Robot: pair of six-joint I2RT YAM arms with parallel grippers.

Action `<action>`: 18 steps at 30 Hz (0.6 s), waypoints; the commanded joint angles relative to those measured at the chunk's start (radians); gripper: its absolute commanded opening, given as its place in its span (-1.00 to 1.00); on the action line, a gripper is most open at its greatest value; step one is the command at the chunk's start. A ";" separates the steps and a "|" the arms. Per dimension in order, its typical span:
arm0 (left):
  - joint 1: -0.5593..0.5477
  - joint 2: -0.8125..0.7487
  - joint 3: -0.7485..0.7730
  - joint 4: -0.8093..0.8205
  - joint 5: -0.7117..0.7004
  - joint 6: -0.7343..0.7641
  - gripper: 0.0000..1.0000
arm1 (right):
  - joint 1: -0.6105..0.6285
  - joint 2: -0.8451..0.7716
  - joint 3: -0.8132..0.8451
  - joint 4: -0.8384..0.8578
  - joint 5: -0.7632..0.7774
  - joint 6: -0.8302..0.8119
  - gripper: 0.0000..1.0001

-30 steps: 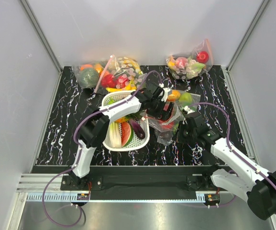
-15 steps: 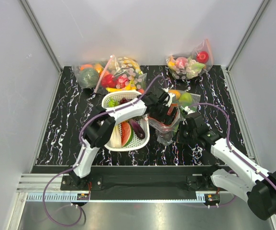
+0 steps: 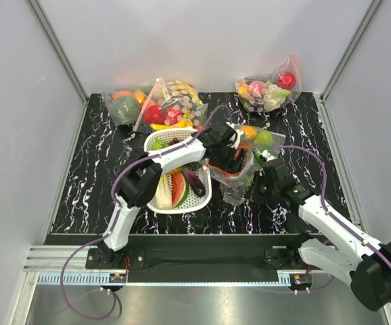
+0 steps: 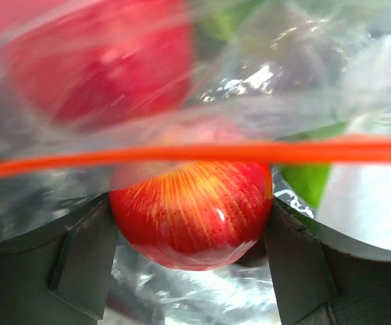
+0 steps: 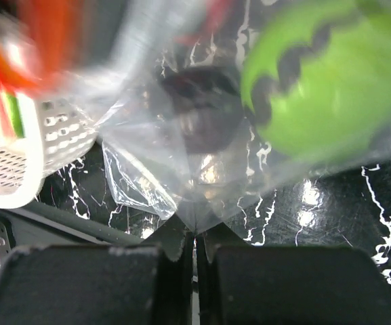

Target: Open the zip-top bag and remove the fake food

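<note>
The zip-top bag (image 3: 238, 180) lies right of the basket, its clear plastic crumpled. My left gripper (image 3: 230, 157) reaches into its mouth. In the left wrist view the orange-red zip strip (image 4: 181, 152) crosses the picture, and below it a red round fruit (image 4: 192, 213) sits between the dark fingers (image 4: 80, 264) of my left gripper (image 4: 192, 227), touching both. A second red shape blurs behind the plastic. My right gripper (image 5: 195, 230) is shut on a bottom corner of the bag (image 5: 181, 156). A green round fruit (image 5: 331, 74) shows through the plastic at the upper right.
A white basket (image 3: 156, 142) holding leek, watermelon slice and eggplant stands left of the bag, close to my left arm. Three other filled bags lie along the back edge: (image 3: 124, 105), (image 3: 175, 101), (image 3: 266, 91). Grey walls enclose the black marbled table.
My left gripper has moved a little deeper into the bag, and its jaws have narrowed onto the red fruit. The right arm has stayed put, holding the corner.
</note>
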 commanded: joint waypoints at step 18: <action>0.193 -0.219 0.096 -0.151 0.330 0.063 -0.10 | 0.007 0.030 0.020 -0.014 0.098 0.041 -1.00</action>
